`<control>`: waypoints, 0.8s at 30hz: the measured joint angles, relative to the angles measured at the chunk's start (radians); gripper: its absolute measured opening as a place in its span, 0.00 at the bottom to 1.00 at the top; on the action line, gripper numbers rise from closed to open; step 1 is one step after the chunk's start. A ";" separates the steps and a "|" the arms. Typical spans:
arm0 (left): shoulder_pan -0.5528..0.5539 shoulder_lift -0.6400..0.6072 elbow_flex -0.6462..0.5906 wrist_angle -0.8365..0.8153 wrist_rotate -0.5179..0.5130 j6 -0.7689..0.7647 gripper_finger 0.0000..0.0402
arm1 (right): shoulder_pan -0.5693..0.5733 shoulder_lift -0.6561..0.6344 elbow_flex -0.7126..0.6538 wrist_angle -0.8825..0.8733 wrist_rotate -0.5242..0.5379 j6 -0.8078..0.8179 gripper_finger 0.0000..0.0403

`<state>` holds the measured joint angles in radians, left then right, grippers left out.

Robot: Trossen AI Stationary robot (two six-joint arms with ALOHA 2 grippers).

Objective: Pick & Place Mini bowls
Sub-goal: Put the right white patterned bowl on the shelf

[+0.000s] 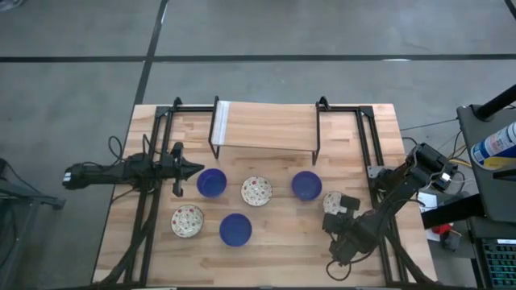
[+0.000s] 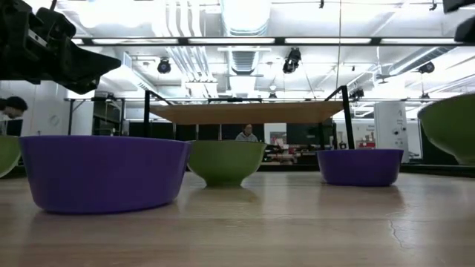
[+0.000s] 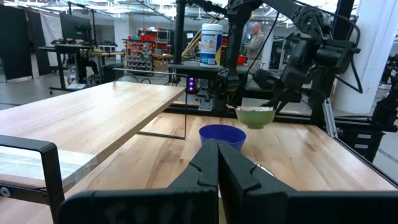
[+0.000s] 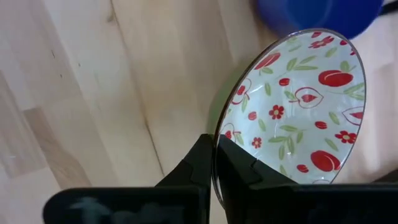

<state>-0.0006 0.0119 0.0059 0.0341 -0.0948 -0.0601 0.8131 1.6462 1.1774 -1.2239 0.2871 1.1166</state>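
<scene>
Six mini bowls show in the high view. Three blue ones (image 1: 211, 182), (image 1: 306, 185), (image 1: 235, 229) and two patterned ones (image 1: 256, 191), (image 1: 187, 221) stand on their bases on the table. The third patterned bowl (image 1: 333, 201), green outside, is in my right gripper (image 1: 339, 211) near the table's right side. The right wrist view shows its red-flowered inside (image 4: 298, 106). My left gripper (image 1: 189, 169) is shut and empty, hovering just left of the leftmost blue bowl. In its wrist view, the gripper (image 3: 217, 163) points across the table at a blue bowl (image 3: 222, 134). My right gripper holds the patterned bowl by its rim (image 4: 217, 134), one finger inside the bowl and one (image 4: 193, 162) outside. In the left wrist view the bowl (image 3: 255, 116) sits about level, open side up, and looks lifted clear of the table.
A wooden shelf on a black metal frame (image 1: 266, 125) stands across the far half of the table. Black rails (image 1: 149, 209), (image 1: 379, 169) run along the left and right sides. Bare wood lies along the near edge. People show in the room beyond.
</scene>
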 joint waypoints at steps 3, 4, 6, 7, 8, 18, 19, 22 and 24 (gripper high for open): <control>0.000 0.000 0.000 0.000 0.000 0.000 0.00 | -0.008 0.000 0.037 -0.016 0.026 -0.042 0.03; 0.000 0.000 0.000 0.000 0.000 0.000 0.00 | -0.013 0.000 0.049 -0.025 0.033 -0.055 0.03; 0.000 0.000 0.000 0.000 0.000 0.000 0.00 | -0.024 0.000 0.074 -0.039 0.054 -0.083 0.03; 0.000 0.000 0.000 0.000 0.000 0.000 0.00 | -0.031 0.000 0.087 -0.044 0.067 -0.100 0.03; 0.000 0.000 0.000 0.000 0.000 0.000 0.00 | -0.036 0.000 0.103 -0.050 0.081 -0.118 0.03; 0.000 0.000 0.000 0.000 0.000 0.000 0.00 | -0.137 0.000 0.258 -0.081 0.229 -0.384 0.03; 0.000 0.000 0.000 0.000 0.000 0.000 0.00 | -0.149 0.000 0.272 -0.080 0.242 -0.415 0.03; 0.000 0.000 0.000 0.000 0.000 0.000 0.00 | -0.188 0.000 0.313 -0.080 0.279 -0.507 0.03; 0.000 0.000 0.000 0.000 0.000 0.000 0.00 | -0.217 0.000 0.336 -0.079 0.298 -0.566 0.03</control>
<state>-0.0004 0.0118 0.0059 0.0341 -0.0948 -0.0601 0.5966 1.6463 1.5133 -1.3033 0.5847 0.5502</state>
